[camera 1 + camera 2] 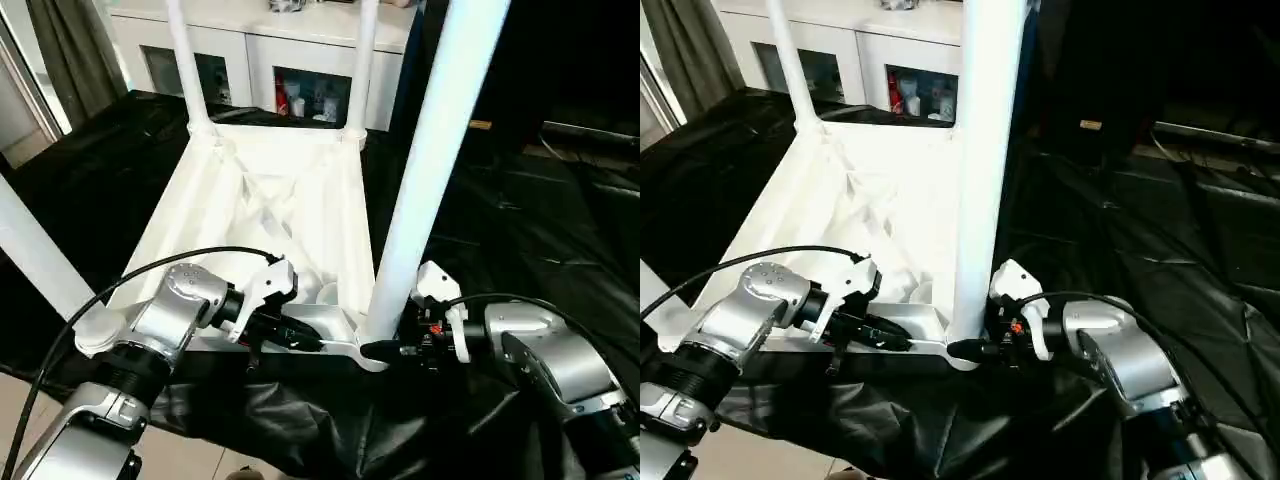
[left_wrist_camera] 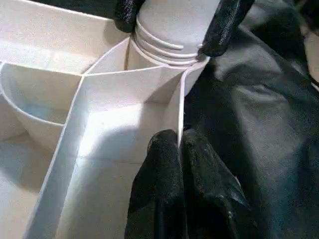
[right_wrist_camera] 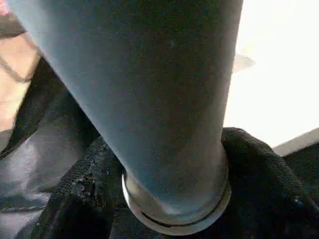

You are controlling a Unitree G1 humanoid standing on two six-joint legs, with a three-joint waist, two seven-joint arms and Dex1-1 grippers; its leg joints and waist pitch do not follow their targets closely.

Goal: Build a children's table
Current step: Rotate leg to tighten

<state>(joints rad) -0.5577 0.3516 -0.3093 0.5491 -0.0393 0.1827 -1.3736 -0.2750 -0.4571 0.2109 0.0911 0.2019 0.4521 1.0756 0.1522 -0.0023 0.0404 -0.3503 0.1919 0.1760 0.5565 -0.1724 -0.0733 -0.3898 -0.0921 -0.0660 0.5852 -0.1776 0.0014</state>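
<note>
Left eye view shows the white table top lying upside down on black sheeting, ribs up, across the middle of the frame, so that its corner sockets face upward to take the legs. Two far legs already stand in the sockets at upper centre. Another leg crosses the left edge. The near leg rises from the socket at lower centre, just right of the midline.

The left gripper sits at lower centre with its fingers pinched shut on the top's near wall, probably to steady the top against the turning or pushing of the leg. The right gripper, at lower centre-right, has its two fingers around the base of the near leg, one on each side; that looks like a hold for seating it.

The left wrist view adds what the head views hide: the thin rim clamped between the black fingers at lower centre, and the leg's ringed collar at top centre, with the other gripper's fingertips pressing on it. The right wrist view shows the collar close up at lower centre.
</note>
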